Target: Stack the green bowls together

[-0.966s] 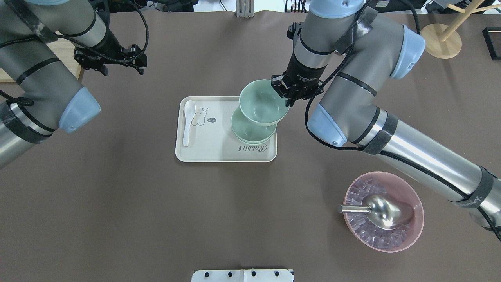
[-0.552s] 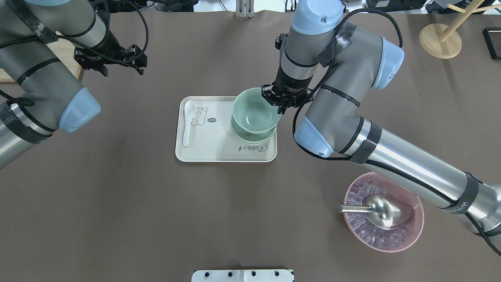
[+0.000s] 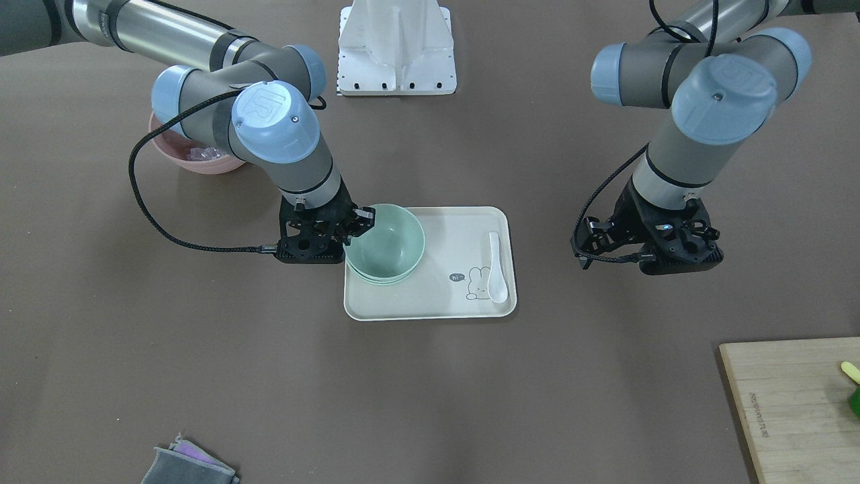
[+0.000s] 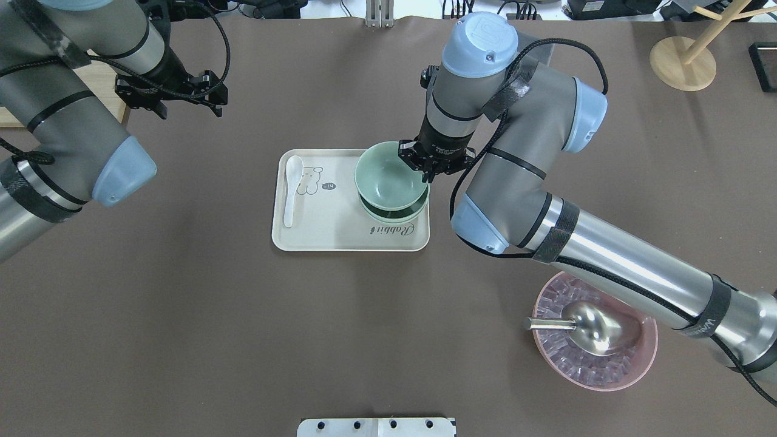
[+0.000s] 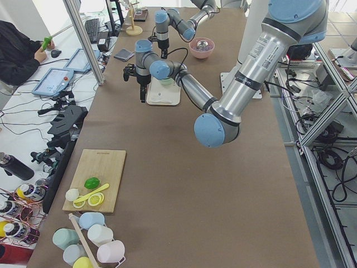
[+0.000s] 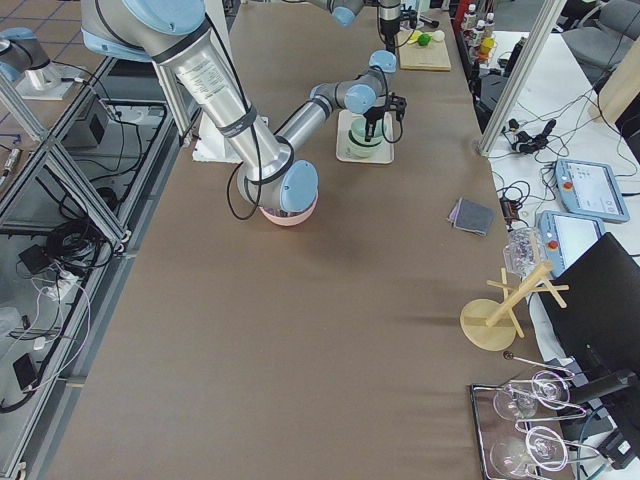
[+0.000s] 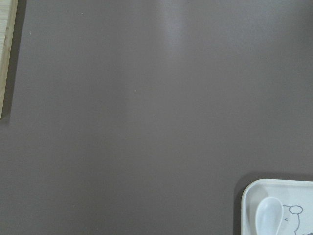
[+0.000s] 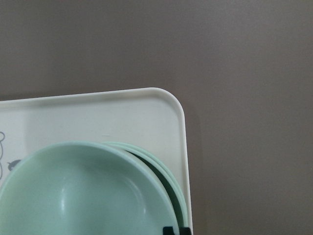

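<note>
My right gripper is shut on the rim of a pale green bowl and holds it over the stack of green bowls on the cream tray. The held bowl lies almost centred on the stack, shifted slightly to the left. In the right wrist view the held bowl shows a dark gap above the two lower rims. In the front view the right gripper grips the bowl. My left gripper is open and empty, far left of the tray.
A white spoon lies on the tray's left side. A pink bowl with ice and a metal scoop stands at the near right. A wooden board and a grey cloth lie on the far side.
My right gripper has carried the green bowl left and down, from beside the stack to nearly centred over it. The left arm has not moved.
</note>
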You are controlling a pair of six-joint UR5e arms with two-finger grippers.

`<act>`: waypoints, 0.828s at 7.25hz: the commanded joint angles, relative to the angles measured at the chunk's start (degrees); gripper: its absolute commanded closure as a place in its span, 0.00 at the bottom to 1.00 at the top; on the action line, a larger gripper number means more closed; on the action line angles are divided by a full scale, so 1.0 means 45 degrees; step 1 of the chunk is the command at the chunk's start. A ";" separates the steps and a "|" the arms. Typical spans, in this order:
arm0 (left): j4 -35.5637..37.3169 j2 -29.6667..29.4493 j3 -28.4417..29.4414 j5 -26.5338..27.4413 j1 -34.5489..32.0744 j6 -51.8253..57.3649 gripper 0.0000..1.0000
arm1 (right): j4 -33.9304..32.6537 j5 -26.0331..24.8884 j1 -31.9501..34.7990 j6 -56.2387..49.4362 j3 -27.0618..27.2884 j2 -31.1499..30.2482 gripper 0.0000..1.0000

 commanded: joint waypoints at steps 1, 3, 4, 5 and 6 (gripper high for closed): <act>-0.0022 -0.0024 0.0046 0.0001 0.0026 -0.0011 0.02 | 0.0030 -0.0006 -0.0019 0.0013 -0.0041 -0.0049 1.00; -0.0022 -0.0025 0.0046 0.0001 0.0027 -0.0011 0.02 | 0.0030 -0.0006 -0.0058 0.0032 -0.0041 -0.0049 1.00; -0.0022 -0.0025 0.0046 0.0001 0.0027 0.0009 0.02 | 0.0030 -0.0006 -0.0058 0.0013 -0.0080 -0.0049 1.00; -0.0022 -0.0025 0.0046 0.0001 0.0027 -0.0011 0.02 | 0.0030 -0.0006 -0.0077 0.0013 -0.0119 -0.0049 1.00; -0.0022 -0.0005 0.0046 0.0001 0.0027 -0.0011 0.02 | 0.0030 -0.0006 -0.0097 0.0013 -0.0139 -0.0049 1.00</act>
